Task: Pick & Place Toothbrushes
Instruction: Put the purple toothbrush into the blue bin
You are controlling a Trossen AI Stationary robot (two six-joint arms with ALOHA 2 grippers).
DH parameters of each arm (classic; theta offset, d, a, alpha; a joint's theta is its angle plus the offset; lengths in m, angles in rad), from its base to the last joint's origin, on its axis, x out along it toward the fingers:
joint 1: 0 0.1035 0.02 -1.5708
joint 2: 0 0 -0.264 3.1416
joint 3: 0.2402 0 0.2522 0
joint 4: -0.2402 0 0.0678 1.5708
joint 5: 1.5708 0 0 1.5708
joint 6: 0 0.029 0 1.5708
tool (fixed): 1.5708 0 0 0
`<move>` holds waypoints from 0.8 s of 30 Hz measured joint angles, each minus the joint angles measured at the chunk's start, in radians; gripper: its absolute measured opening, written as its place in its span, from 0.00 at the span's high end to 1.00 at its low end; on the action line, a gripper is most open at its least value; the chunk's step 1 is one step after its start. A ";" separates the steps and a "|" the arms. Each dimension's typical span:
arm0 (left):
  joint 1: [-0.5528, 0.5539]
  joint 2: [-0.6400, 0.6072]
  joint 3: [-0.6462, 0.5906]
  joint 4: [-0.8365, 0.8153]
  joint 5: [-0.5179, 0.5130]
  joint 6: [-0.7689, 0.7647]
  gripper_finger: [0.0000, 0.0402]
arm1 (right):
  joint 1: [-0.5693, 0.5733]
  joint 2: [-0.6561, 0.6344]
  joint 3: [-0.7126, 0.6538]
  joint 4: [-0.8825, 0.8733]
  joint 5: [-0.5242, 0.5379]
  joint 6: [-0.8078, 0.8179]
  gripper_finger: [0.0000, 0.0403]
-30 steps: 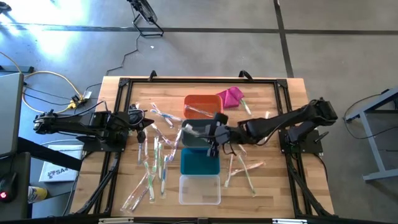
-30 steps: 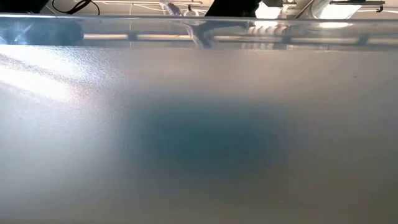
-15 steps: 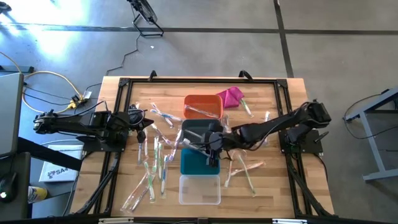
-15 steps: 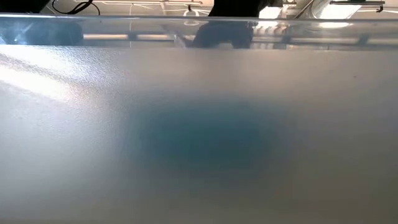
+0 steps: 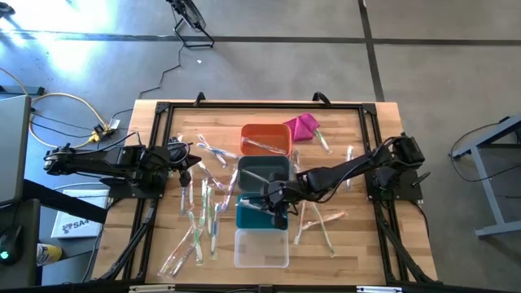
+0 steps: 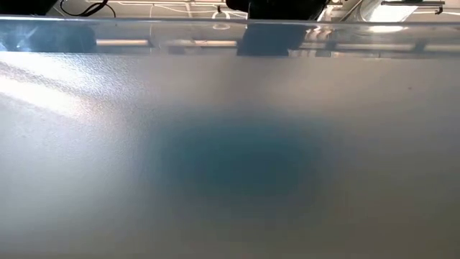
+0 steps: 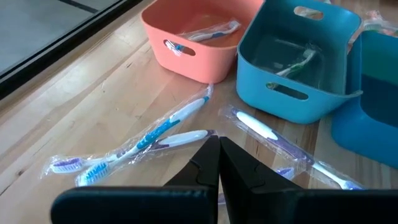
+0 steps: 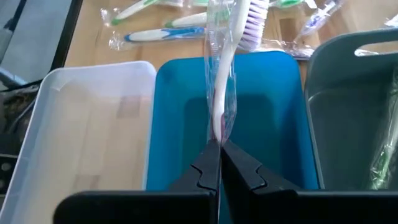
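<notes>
A wrapped toothbrush (image 8: 227,56) is pinched by its handle end in the right tool (image 8: 219,149), jaws closed on it, bristle head pointing forward and away. It is held directly over the teal bin (image 8: 180,124), presumably so a release drops it inside. The clear bin (image 8: 87,124) lies just beside, the grey bin (image 8: 348,93) on the other side. The left tool (image 7: 217,152) is closed on nothing, parked near loose toothbrushes (image 7: 155,134) on the table (image 7: 74,106), likely kept clear of the bins.

A frosted clear bin wall (image 6: 230,158) fills the low view, hiding nearly the whole table.
</notes>
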 joint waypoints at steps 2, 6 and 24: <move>0.000 0.000 0.000 0.000 0.000 0.000 0.99 | 0.000 0.000 0.000 0.000 0.000 -0.005 0.99; 0.000 0.000 0.000 0.000 0.000 0.000 0.99 | -0.001 0.019 0.001 0.001 0.000 -0.011 0.99; 0.000 0.005 0.000 -0.007 0.000 0.000 0.99 | -0.001 0.079 0.000 -0.003 -0.044 -0.011 0.99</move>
